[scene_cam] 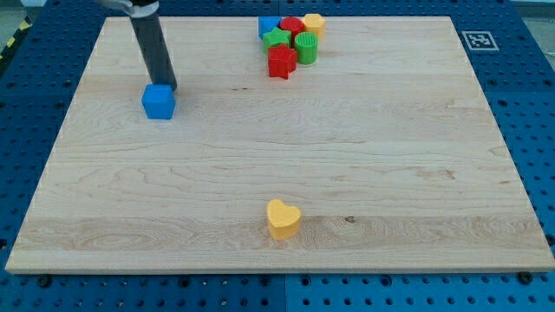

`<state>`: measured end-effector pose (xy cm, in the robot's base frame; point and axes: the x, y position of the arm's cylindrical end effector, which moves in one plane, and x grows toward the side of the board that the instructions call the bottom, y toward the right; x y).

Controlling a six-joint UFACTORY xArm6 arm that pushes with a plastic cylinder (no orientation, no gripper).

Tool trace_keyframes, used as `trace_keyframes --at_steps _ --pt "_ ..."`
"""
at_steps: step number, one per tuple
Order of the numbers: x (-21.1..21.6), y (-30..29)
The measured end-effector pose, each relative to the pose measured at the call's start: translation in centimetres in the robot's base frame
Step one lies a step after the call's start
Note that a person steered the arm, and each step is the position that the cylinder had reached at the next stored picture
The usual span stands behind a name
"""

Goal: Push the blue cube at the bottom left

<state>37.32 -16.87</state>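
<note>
A blue cube (pixel 159 101) sits on the wooden board (pixel 277 165) in the view's upper left. My tip (pixel 169 87) is at the cube's top right edge, touching or nearly touching it. The dark rod rises from there toward the view's top left.
A tight cluster at the view's top centre holds a blue block (pixel 269 26), a red block (pixel 291 25), a yellow block (pixel 313 23), a green star (pixel 277 38), a green cylinder (pixel 306 47) and a red star (pixel 281 62). A yellow heart (pixel 283 218) lies near the bottom centre.
</note>
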Motion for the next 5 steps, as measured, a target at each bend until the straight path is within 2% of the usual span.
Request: trace_keyframes --at_steps 2,5 --pt "5.4 0.0" --pt "10.1 0.0"
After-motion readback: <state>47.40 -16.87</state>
